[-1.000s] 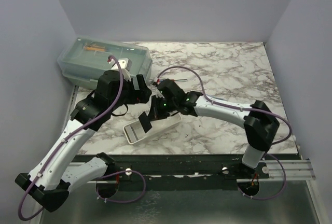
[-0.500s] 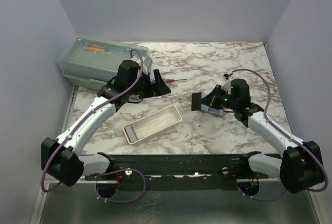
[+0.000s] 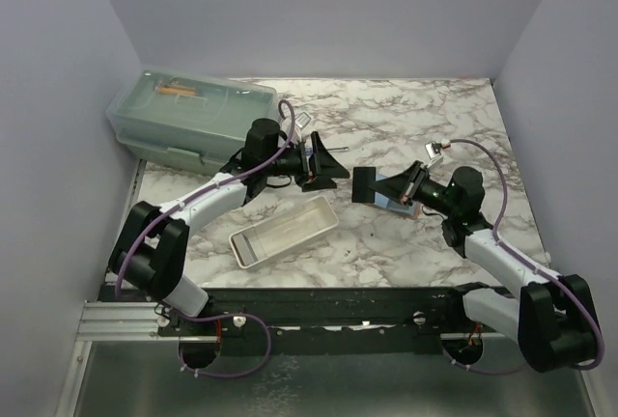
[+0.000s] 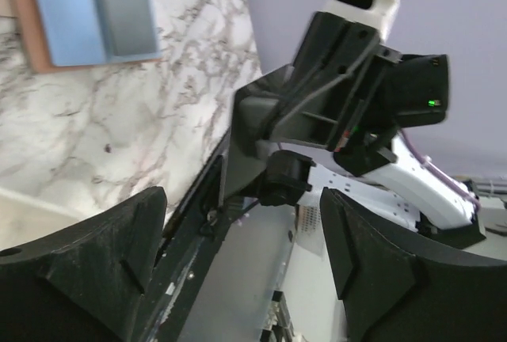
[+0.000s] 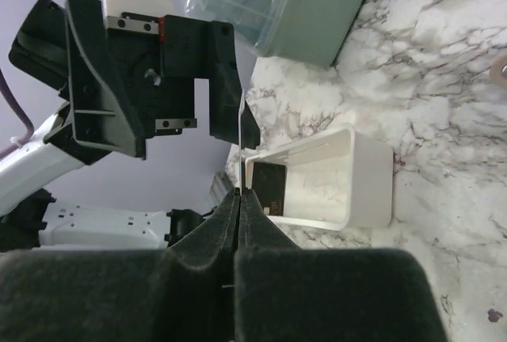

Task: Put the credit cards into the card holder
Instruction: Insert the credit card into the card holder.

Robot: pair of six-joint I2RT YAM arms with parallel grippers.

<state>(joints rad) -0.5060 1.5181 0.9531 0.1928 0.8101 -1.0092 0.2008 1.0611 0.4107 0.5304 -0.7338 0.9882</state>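
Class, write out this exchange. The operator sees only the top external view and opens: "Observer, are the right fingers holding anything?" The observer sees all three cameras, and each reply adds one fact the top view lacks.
Observer: Yes. The right wrist view shows the right fingers shut on a thin card, seen edge-on.
Operator: Is the card holder bare?
Observer: No. In the left wrist view a blue card and a grey card lie on it.
Operator: And the white tray?
Observer: The right wrist view shows a dark flat rectangle inside it.
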